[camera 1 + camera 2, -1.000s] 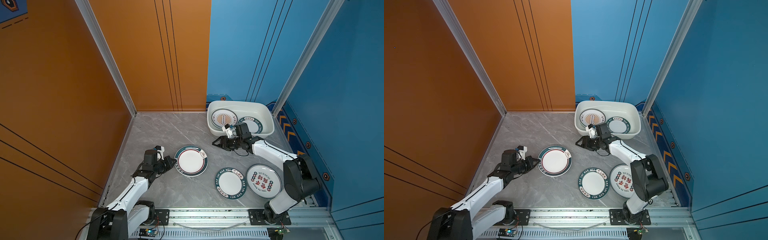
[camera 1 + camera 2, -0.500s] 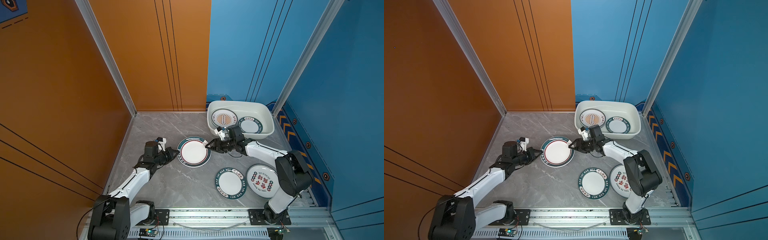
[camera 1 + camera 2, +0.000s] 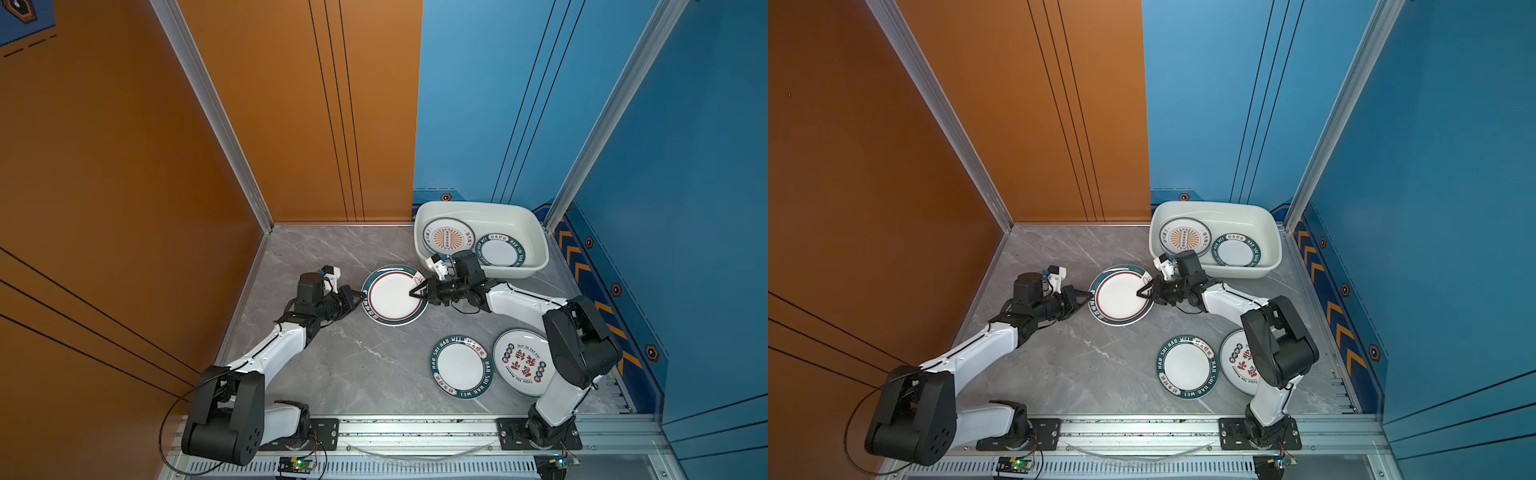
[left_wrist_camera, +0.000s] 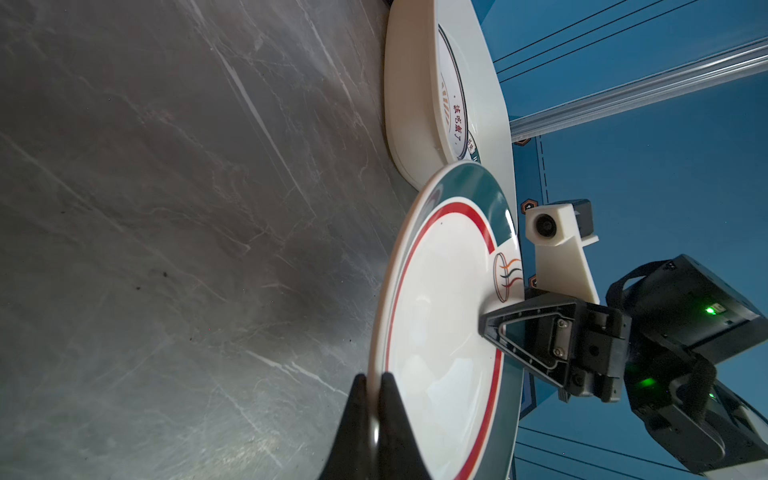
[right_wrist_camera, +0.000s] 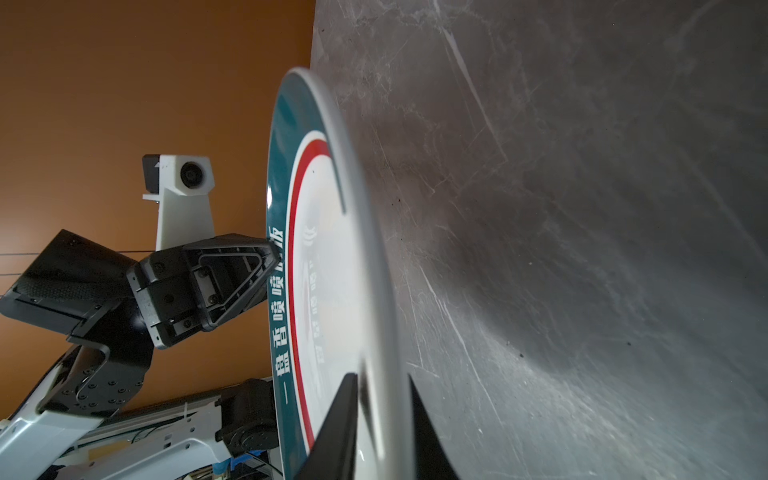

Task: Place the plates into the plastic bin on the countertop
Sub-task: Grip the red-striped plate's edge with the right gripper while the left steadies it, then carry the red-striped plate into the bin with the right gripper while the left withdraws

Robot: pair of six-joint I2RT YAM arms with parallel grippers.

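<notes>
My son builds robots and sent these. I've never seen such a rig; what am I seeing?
These are two robot arms on a rail beside a countertop. Two pictures look down from overhead; the other two come from a camera on each wrist. The left arm has its jaws pinched on the rim of a red-ringed plate; the right arm has its jaws astride the opposite rim, grip uncertain. A sunburst plate and a green-rimmed plate lie in the white bin; a lettered plate and a red-character plate lie on the countertop.

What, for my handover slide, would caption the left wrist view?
Left gripper pinches the red-ringed plate by its rim while the right gripper closes on the opposite edge.
</notes>
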